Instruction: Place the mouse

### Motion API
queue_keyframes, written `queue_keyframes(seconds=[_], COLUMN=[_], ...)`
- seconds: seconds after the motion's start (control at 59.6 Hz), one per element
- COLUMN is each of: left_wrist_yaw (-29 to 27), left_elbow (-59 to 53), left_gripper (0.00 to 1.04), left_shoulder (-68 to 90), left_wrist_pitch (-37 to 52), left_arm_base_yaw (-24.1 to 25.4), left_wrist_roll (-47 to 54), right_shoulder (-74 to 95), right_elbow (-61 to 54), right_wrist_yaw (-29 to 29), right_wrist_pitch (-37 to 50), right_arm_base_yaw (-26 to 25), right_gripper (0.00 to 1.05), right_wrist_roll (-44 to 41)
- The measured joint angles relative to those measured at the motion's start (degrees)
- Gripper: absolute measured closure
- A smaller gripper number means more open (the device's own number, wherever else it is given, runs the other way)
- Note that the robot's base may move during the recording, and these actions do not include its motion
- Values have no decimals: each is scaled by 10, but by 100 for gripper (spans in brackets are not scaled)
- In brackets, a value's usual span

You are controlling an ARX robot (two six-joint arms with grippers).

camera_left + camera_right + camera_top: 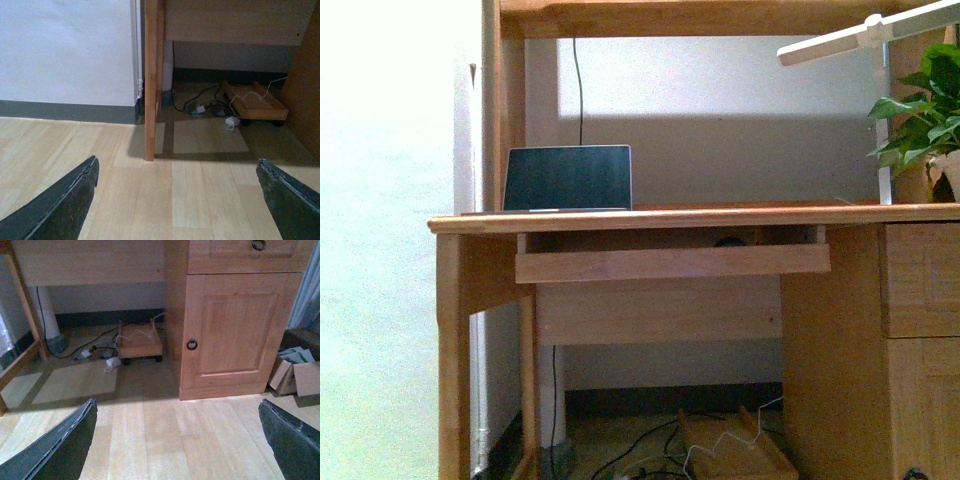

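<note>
I am holding left gripper [176, 162] and right gripper [177, 404] wide open and empty over the floor [210, 200], ready for grasping. The mouse [728, 241] is apparently sitting in the tray [670, 263] under the desk [880, 214].

The mouse [728, 241] — dark, half-hidden — lies on the keyboard tray [670, 264].

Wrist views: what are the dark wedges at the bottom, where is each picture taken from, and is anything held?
This robot has two arms, each with a camera on its wrist. The wedges are gripper fingers. The left gripper and right gripper are both open, empty, aimed at the floor by the desk. The front view comes from the robot's body: on the desk stand a laptop, a plant and a lamp. A small dark shape above the pull-out shelf may be the mouse; too small to be sure.
</note>
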Motion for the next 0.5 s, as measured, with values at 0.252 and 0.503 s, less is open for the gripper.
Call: queue_keyframes(seconds=[0.252,0.503], left_wrist_yaw=[0,0], left_elbow=[0,0], left_gripper=[8,8], left_shoulder=[0,0], left_wrist_pitch=[0,0], left_arm_base_yaw=[0,0], left_wrist_roll=[0,0], right_shoulder=[0,0], right_elbow=[0,0], right_wrist_yaw=[0,0], right_wrist_pitch=[0,0], right_arm_base_yaw=[0,0], right_gripper=[7,7], right_wrist_roll=[0,0])
